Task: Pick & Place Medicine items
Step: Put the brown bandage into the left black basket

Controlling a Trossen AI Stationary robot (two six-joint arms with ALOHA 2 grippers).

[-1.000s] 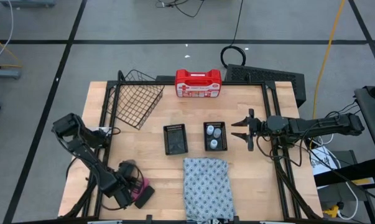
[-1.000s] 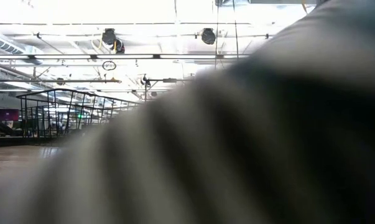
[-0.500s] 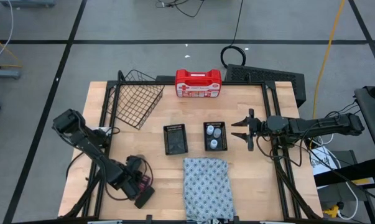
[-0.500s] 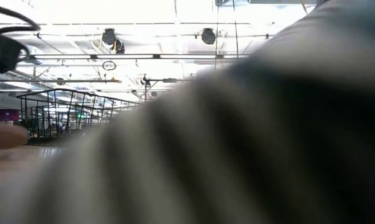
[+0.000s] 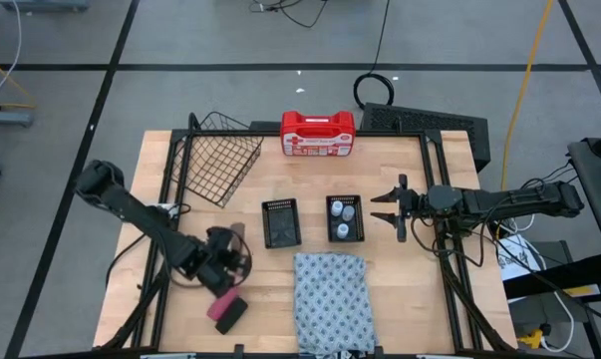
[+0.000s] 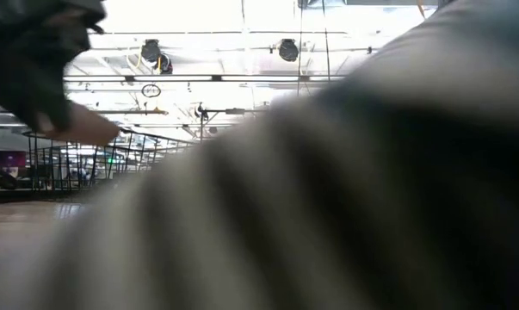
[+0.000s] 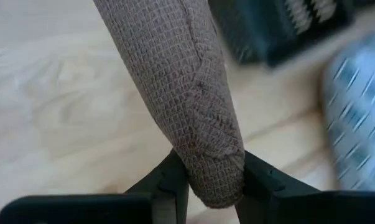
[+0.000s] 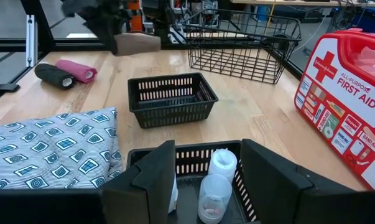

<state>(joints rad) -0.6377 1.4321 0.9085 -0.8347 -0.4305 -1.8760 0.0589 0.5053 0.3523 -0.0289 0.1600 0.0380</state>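
My left gripper (image 5: 229, 253) hangs over the table's near left part, shut on a brown bandage roll (image 5: 238, 235), one of the medicine items. A pink roll (image 5: 219, 304) and a black roll (image 5: 231, 315) lie side by side on the wood near the front edge. Small whitish bottles (image 8: 222, 163) stand in a black mesh tray (image 5: 343, 219). My right gripper (image 5: 385, 207) waits open just right of that tray, off the table. In the low view the brown roll (image 6: 91, 129) shows at top left. My left gripper pinches the brown roll by one end (image 7: 215, 180) between its two fingers (image 7: 171, 180). The fingers slant down from the table's left, and the rest of the roll (image 8: 137, 43) sticks out beyond them toward the far side. The roll is lifted clear of the table.
An empty black mesh tray (image 5: 280, 222) sits at mid-table beside the bottle tray. A patterned cloth (image 5: 330, 297) lies at the near edge and fills most of the low view. A wire basket (image 5: 216, 160) and a red-and-white first aid case (image 5: 318, 135) stand at the far edge.
My left gripper has risen from the rolls at the near left and gone toward the far edge and the right, turning as it went. The brown roll has come up with it, lifted clear. The pink and black rolls have stayed on the table.
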